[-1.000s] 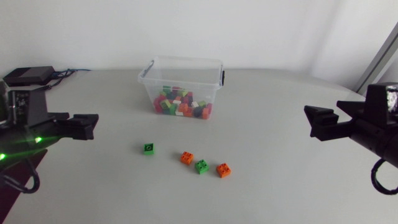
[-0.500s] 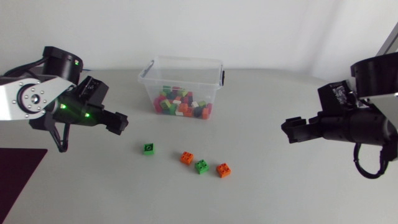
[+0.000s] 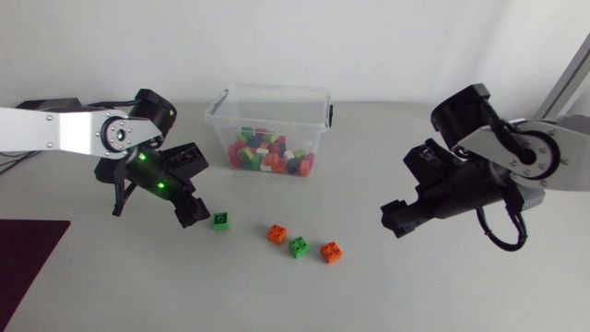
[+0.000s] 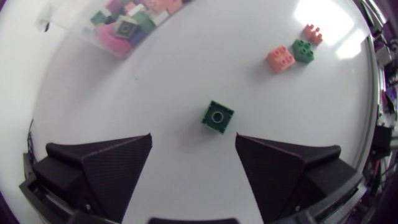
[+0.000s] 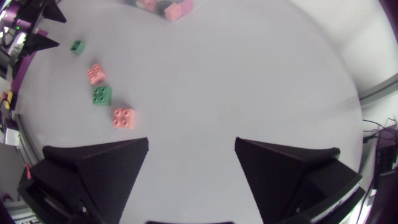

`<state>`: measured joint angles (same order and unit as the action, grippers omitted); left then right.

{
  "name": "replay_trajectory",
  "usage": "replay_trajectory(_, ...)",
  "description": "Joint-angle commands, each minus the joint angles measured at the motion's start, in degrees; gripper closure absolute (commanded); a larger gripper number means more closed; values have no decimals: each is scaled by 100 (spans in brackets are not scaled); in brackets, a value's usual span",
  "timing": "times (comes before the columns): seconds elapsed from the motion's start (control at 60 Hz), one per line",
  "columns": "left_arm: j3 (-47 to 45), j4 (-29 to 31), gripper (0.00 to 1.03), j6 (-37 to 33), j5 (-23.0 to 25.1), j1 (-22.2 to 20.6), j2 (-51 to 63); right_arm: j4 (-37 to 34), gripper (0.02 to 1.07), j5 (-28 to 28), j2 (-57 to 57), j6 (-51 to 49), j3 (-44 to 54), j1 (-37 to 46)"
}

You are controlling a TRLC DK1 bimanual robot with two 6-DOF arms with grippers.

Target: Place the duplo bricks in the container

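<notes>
A clear plastic container [image 3: 219, 124] at the back middle holds several coloured duplo bricks. In front of it lie loose bricks: a small green brick [image 3: 220, 219], an orange brick [image 3: 277, 234], a second green brick [image 3: 300, 247] and a second orange brick [image 3: 331, 252]. My left gripper [image 3: 199, 191] hangs open just left of the small green brick [image 4: 217, 117], which lies a little ahead of the gap between its fingers [image 4: 99, 162]. My right gripper [image 3: 406, 189] is open and empty, to the right of the loose bricks. The nearest orange brick [image 5: 123, 117] lies ahead of its left finger.
A dark mat [image 3: 28, 267] lies at the table's front left corner. Bare table lies between the loose bricks and the container, and along the front edge.
Both arms have swung in from the table's sides toward the middle. My left gripper has come down beside the small green brick. My right gripper has come nearer the orange and green bricks.
</notes>
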<state>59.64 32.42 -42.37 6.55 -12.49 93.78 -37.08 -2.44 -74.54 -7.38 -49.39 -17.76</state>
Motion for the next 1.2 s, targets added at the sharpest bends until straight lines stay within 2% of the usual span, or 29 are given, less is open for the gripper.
replay_trajectory(0.0, 488, 458, 10, -764, 198, -69, 448, -124, 7, -196, -219, -106, -133, -87)
replay_trajectory(0.15, 883, 827, 10, -1221, 216, -140, 862, -133, 7, -240, -509, -80, -212, -263)
replay_trajectory(0.333, 1015, 836, 11, -1608, 216, -192, 1231, -124, 7, -222, -728, -80, -221, -659)
replay_trajectory(0.683, 1252, 836, 21, -1977, 224, -236, 1890, 219, 7, 68, -1115, -71, -203, -993)
replay_trajectory(0.783, 1349, 836, 27, -1977, 224, -227, 2022, 342, 7, 217, -1247, -71, -194, -1125)
replay_trajectory(0.85, 1402, 836, 36, -1986, 277, -219, 2101, 377, 7, 288, -1335, -62, -194, -1212)
replay_trajectory(0.883, 1446, 836, 46, -1977, 339, -210, 2145, 421, 7, 358, -1379, -53, -194, -1274)
replay_trajectory(0.917, 1498, 880, 50, -1977, 374, -201, 2162, 474, 7, 384, -1414, -45, -194, -1309)
replay_trajectory(1.183, 1586, 1152, 64, -1977, 479, -227, 2285, 605, 9, 332, -1897, 272, -370, -1687)
